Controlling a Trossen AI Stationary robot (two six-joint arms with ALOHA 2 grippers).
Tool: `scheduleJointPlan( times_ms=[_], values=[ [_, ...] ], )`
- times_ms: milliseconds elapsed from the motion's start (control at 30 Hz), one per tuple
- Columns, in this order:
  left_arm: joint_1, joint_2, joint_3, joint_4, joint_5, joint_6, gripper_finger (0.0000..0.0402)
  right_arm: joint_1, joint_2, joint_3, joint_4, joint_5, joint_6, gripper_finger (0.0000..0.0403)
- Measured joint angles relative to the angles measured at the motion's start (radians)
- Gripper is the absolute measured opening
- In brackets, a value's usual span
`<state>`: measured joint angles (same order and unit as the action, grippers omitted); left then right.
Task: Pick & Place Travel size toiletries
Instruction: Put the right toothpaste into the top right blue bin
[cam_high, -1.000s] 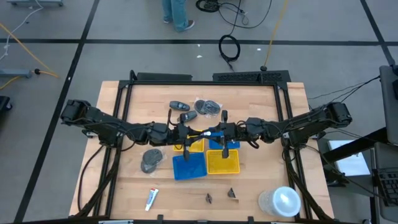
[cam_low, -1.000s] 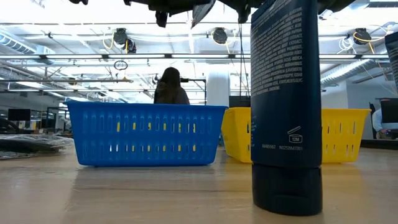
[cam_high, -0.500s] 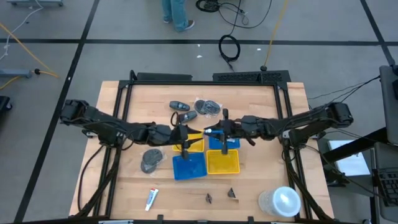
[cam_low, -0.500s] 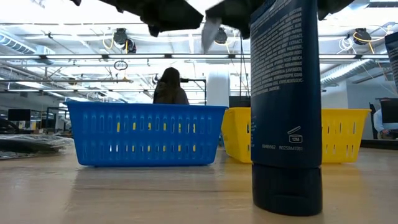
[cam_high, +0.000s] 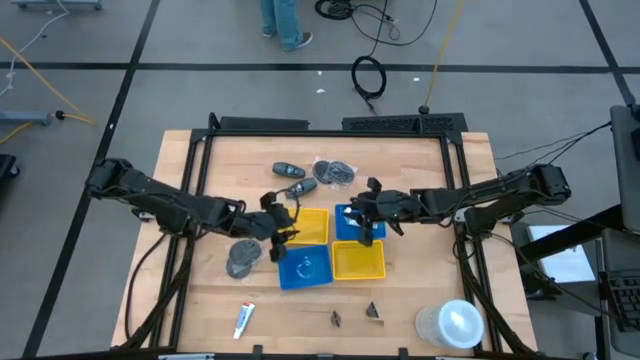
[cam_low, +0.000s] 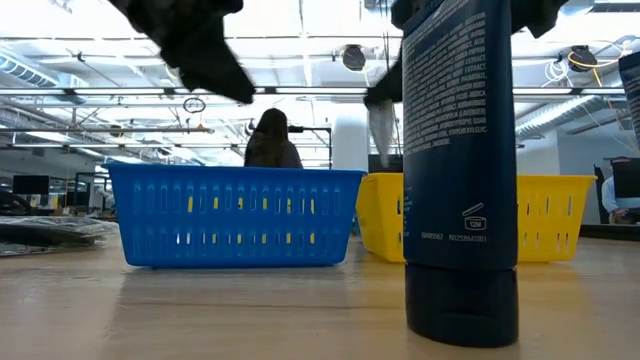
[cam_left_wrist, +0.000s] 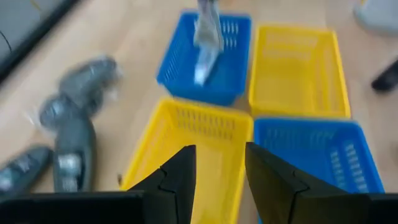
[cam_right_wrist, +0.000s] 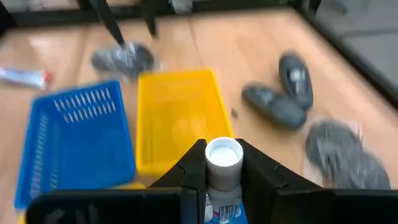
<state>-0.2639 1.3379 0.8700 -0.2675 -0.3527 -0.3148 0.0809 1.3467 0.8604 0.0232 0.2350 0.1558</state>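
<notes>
A: Right gripper (cam_right_wrist: 214, 180) is clamping one squeeze tube (cam_right_wrist: 222, 163), white cap pointing up between the fingers. From the high view, it is hovering over the far blue tray (cam_high: 356, 224).

B: Confirming from the left wrist camera: the tube is hanging above that same tray, tail down, not yet inside. Left gripper (cam_left_wrist: 216, 180) is holding nothing, fingers parted, sitting over the far yellow tray (cam_high: 311, 226).

A: Second tube (cam_high: 243, 319) is lying on the table's near edge, well apart from the trays. Nobody is touching it.

B: Risks, as I am judging them. The tube is being pinched near the cap end, so the soft body could pivot on release and catch the tray wall instead of dropping in.

A: Agreed. Also a wrong-bin risk: four trays are packed touching, near blue tray (cam_high: 304, 268) and near yellow tray (cam_high: 358, 259) right beside the target. A small drift before letting go is putting it in the neighbour.

B: And the arms are crowding each other over the trays. If the left one is starting toward the near tube while the right is lowering, they could clip.

A: Key fobs (cam_high: 293, 178) and the dark bottle (cam_low: 460, 170) are staying clear of the path, I think.
</notes>
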Motion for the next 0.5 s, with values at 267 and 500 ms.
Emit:
scheduleJointPlan(
  times_ms=[267,500],
  values=[
    [-0.067,0.0,0.0,-0.099,0.109,-0.137,0.0136,-0.001,0.0,0.0,-0.169,0.0,0.075,0.0053],
    [-0.122,0.0,0.0,-0.148,0.144,-0.226,0.0136,-0.001,0.0,0.0,-0.218,0.0,0.095,0.0053]
  ],
)
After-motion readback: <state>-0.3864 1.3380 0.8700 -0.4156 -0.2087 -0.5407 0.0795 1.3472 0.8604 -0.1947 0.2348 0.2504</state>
